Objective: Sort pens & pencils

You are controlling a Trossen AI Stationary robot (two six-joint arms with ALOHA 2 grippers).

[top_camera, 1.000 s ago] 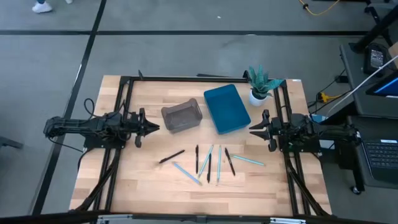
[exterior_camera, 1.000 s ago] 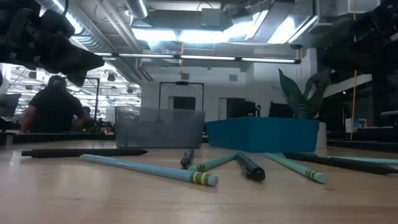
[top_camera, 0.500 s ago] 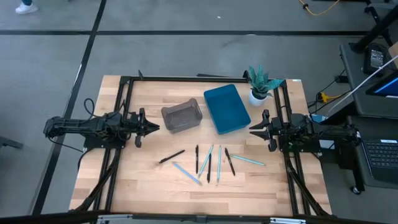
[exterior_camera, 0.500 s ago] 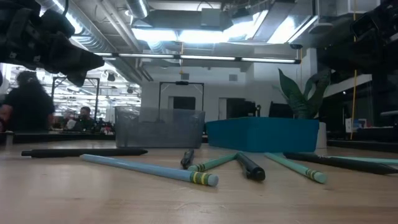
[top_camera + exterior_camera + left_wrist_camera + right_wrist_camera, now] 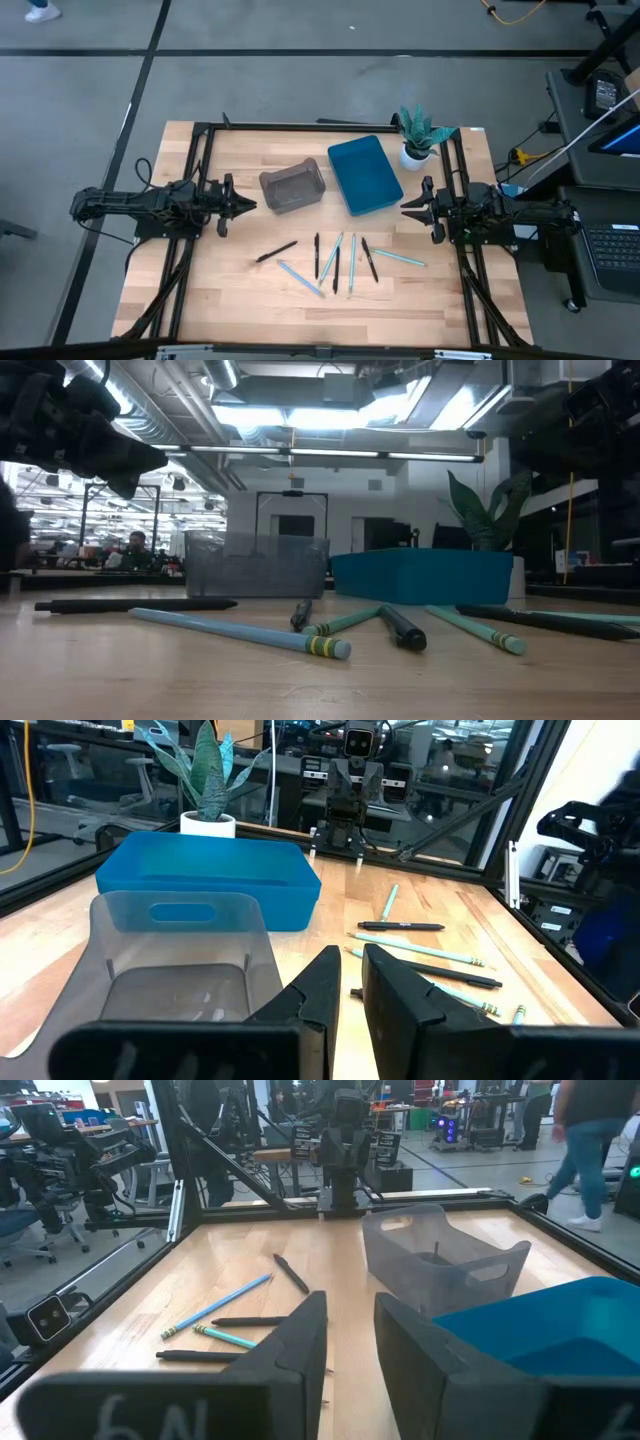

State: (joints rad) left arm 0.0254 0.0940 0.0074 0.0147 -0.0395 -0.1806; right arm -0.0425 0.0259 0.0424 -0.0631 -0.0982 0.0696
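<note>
Both my left claw (image 5: 243,206) and right claw (image 5: 408,207) wait slightly parted, empty (parked at the tabletop (image 5: 240,285) edges); pens and pencils (image 5: 335,264) lie loose, unsorted.

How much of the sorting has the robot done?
None yet. The pens and pencils all lie loose on the table; the grey bin and blue tray look empty. The left gripper and right gripper hold nothing, so everything is left.
</note>
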